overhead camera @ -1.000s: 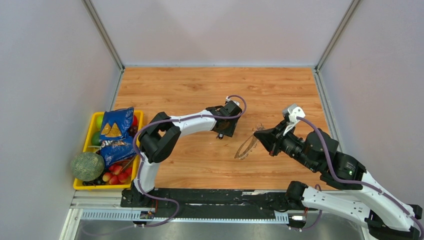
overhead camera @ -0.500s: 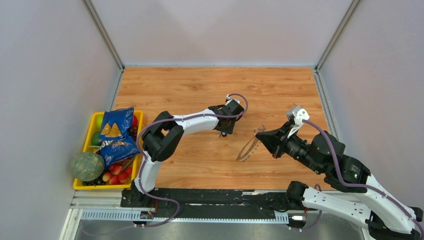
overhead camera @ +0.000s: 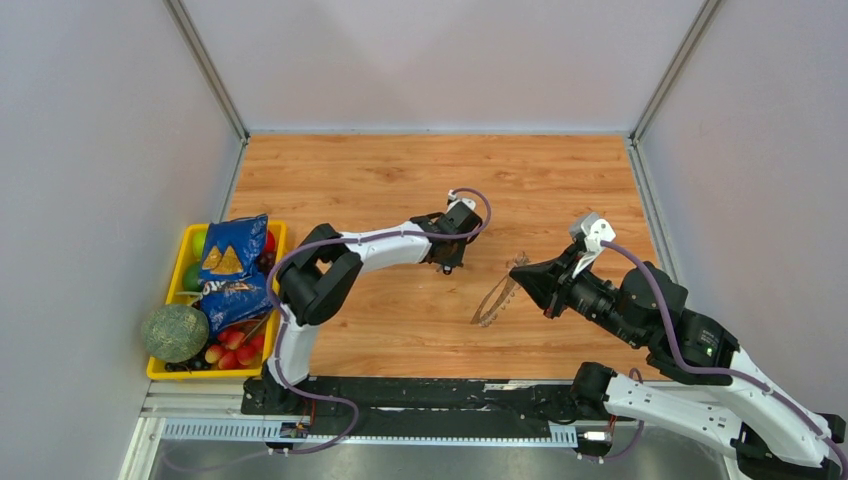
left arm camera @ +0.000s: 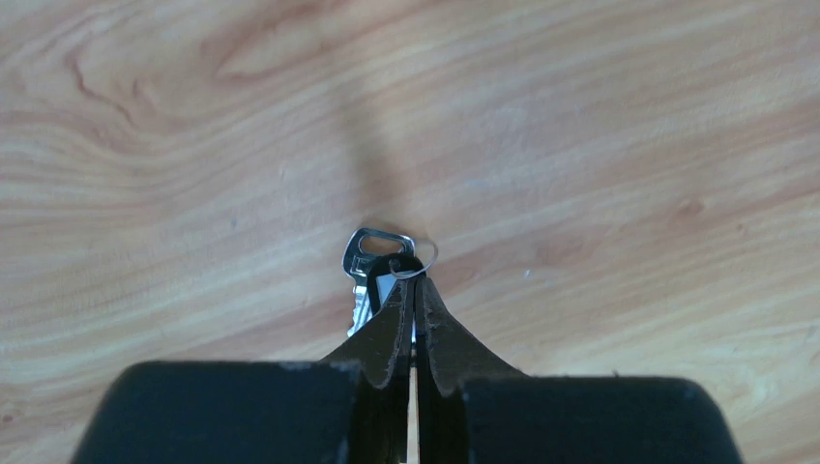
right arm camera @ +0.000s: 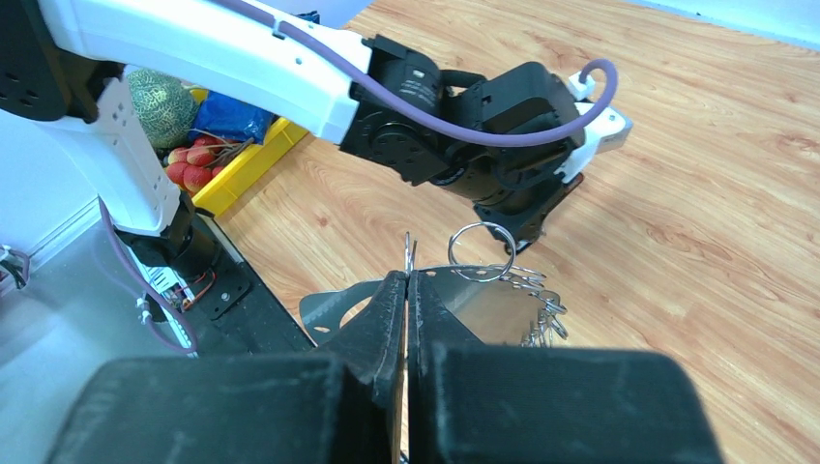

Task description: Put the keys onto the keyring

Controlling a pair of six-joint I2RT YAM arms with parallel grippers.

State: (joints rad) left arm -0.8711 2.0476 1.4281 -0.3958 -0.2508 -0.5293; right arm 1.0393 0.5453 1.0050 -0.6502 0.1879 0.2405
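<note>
In the left wrist view my left gripper (left arm camera: 413,282) is shut on the keys (left arm camera: 356,266) just above the wooden table: a silver key head, a black key head and a small wire ring stick out past the fingertips. From above, the left gripper (overhead camera: 447,262) points down at mid-table and hides the keys. My right gripper (right arm camera: 407,278) is shut on the rim of the keyring (right arm camera: 483,314), a wide thin grey metal hoop with small rings hanging along its far edge. The keyring (overhead camera: 494,297) is held tilted above the table, to the right of the left gripper.
A yellow bin (overhead camera: 158,372) at the table's left edge holds fruit, a blue snack bag (overhead camera: 232,268) and a green melon (overhead camera: 173,332). Grey walls close in three sides. A black rail (overhead camera: 420,392) runs along the near edge.
The left jaws have closed on the keys, and that gripper shifted slightly toward the back. The right arm, with the keyring, has stayed almost still.
</note>
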